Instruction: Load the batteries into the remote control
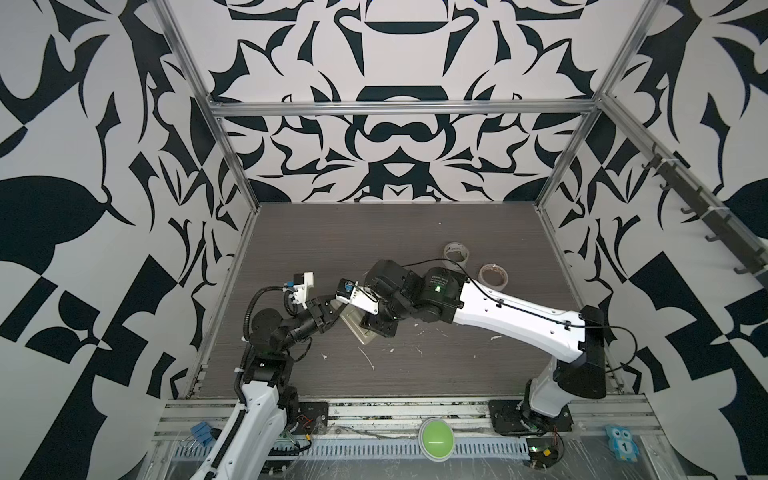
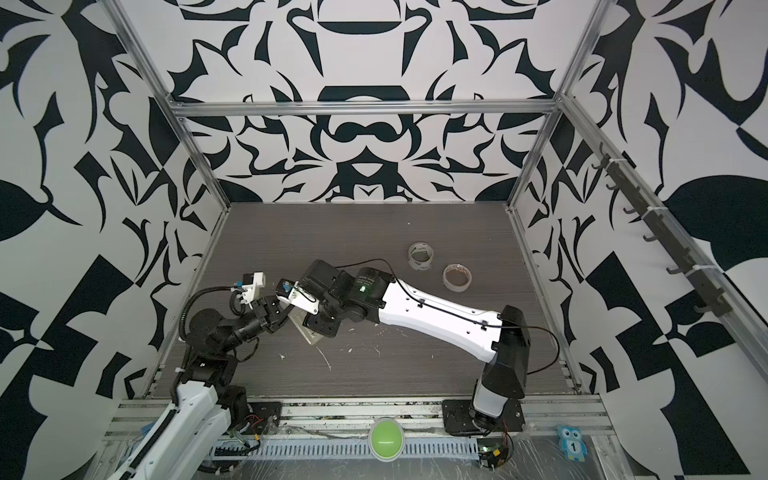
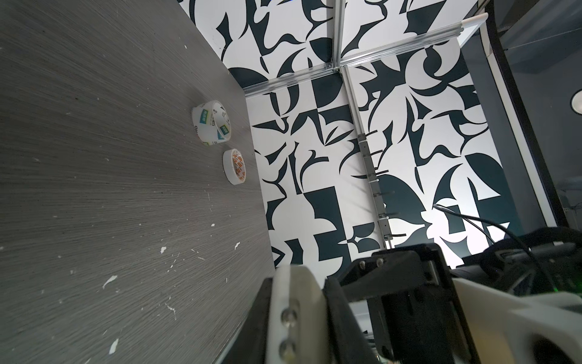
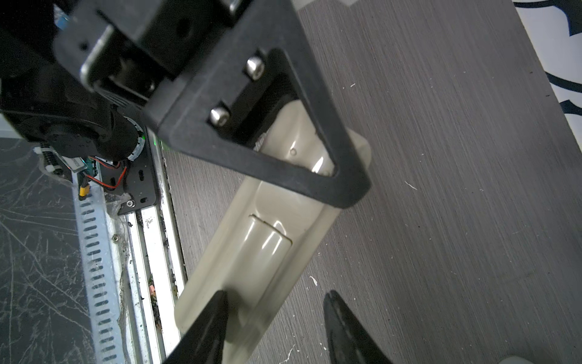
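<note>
The remote control (image 4: 267, 252) is a pale handset lying back side up, tilted off the dark table, with its back cover seam closed. It shows partly under the arms in both top views (image 1: 360, 332) (image 2: 308, 332). My left gripper (image 3: 299, 315) is shut on one end of the remote (image 3: 302, 283); its triangular black finger (image 4: 277, 167) lies across the remote's back. My right gripper (image 4: 277, 299) is open at the other end. One of its fingertips (image 4: 220, 302) lies over the remote's back and the second stands over bare table. The batteries are out of view.
Two tape rolls (image 1: 456, 252) (image 1: 493, 275) lie on the table behind the right arm, near the back right. A green button (image 1: 436, 438) sits on the front rail. White flecks dot the table (image 1: 415, 232). Metal frame posts edge the table.
</note>
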Available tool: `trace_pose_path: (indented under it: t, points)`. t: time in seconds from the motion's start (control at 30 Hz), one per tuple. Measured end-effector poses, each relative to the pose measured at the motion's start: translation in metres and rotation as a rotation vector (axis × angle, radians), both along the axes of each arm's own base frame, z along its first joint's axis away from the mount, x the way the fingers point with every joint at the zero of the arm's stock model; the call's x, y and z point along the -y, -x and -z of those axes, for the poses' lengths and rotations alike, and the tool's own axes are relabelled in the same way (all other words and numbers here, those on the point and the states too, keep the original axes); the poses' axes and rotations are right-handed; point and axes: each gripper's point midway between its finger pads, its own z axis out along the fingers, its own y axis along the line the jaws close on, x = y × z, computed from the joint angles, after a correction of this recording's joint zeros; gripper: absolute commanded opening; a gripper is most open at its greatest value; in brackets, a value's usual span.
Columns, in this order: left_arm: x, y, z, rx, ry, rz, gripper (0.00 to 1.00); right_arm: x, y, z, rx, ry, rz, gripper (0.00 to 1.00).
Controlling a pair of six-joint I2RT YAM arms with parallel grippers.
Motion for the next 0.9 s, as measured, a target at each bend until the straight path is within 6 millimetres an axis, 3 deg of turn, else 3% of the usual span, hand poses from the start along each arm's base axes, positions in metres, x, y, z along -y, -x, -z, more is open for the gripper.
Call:
trace_pose_path:
  t: [0.77,0.9]
  points:
    - [0.002,0.007,-0.004,0.015,0.006,0.031,0.00,0.011,-0.004,-0.012,0.014,-0.009,0.024,0.54]
    - [0.002,0.007,-0.005,0.016,0.006,0.032,0.00,0.012,-0.004,-0.014,0.007,-0.016,0.043,0.61]
